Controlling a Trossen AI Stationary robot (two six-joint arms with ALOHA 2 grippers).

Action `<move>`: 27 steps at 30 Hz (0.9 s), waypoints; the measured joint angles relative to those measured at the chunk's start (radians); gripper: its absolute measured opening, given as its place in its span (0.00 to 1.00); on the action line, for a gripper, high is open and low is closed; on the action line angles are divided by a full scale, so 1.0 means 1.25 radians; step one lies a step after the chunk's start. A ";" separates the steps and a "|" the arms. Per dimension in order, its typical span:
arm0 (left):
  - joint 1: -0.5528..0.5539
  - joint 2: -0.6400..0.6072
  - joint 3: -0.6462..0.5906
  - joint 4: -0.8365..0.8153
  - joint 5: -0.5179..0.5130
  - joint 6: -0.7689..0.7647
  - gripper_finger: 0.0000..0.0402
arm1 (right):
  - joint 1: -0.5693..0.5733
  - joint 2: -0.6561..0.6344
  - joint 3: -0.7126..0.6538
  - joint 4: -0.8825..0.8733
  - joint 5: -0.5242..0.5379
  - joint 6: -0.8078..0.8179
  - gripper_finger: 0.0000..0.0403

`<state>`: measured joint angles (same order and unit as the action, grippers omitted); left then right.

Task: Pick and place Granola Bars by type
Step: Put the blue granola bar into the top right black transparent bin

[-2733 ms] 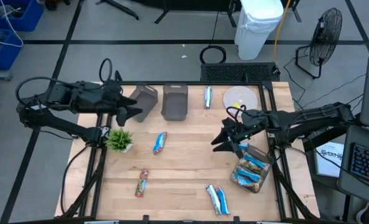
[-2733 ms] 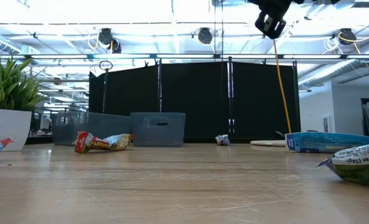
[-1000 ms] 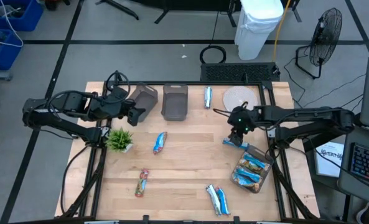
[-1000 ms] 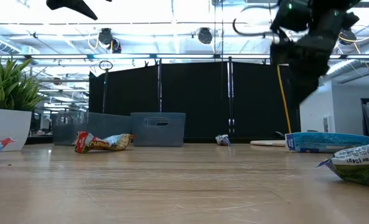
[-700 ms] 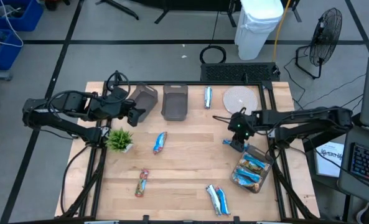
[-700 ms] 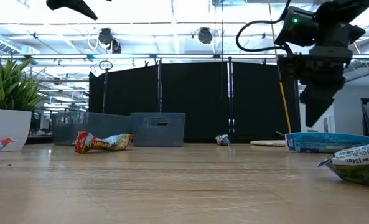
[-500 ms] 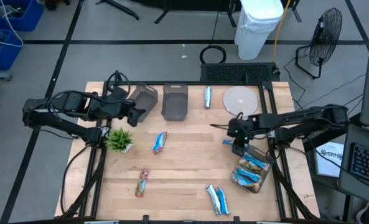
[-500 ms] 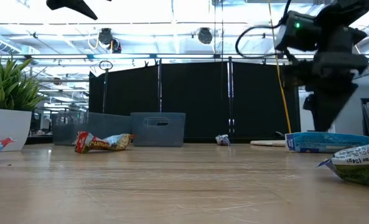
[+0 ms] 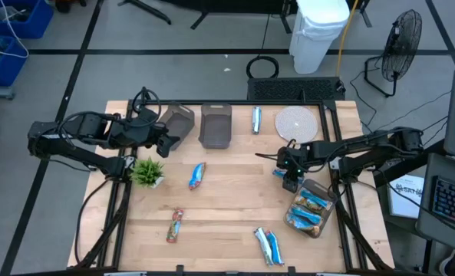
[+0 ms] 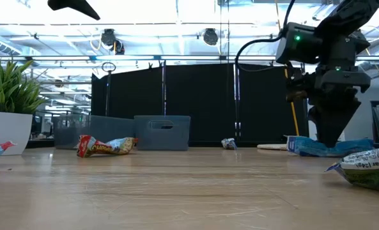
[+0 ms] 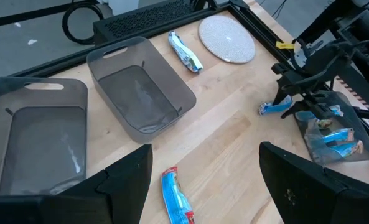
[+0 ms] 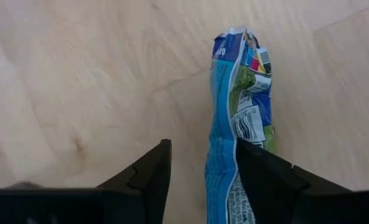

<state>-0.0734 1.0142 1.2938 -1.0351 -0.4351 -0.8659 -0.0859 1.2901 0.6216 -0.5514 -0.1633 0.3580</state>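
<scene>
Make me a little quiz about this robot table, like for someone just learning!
1. True or false: the two grey bins already have granola bars in them.
2. Pick one: the right gripper is low over A) the green plant, B) a blue granola bar, C) the round disc.
3. Short answer: are the left gripper fingers open or shut?

Key: 1 false, both bins are empty. 2 B. 3 open, and holding nothing.
</scene>
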 joint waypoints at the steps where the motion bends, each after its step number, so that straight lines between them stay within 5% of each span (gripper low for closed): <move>1: 0.000 0.000 0.000 0.000 0.001 0.000 0.74 | 0.000 0.000 0.000 0.000 0.004 -0.001 0.41; 12: 0.000 0.000 0.000 0.000 0.022 0.016 0.74 | 0.000 0.001 0.000 0.010 0.010 -0.019 0.02; 27: 0.001 0.000 0.000 0.000 0.021 0.037 0.74 | 0.000 -0.049 0.053 -0.040 0.003 0.012 0.00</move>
<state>-0.0727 1.0142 1.2942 -1.0349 -0.4084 -0.8196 -0.0860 1.2294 0.6876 -0.6008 -0.1593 0.3730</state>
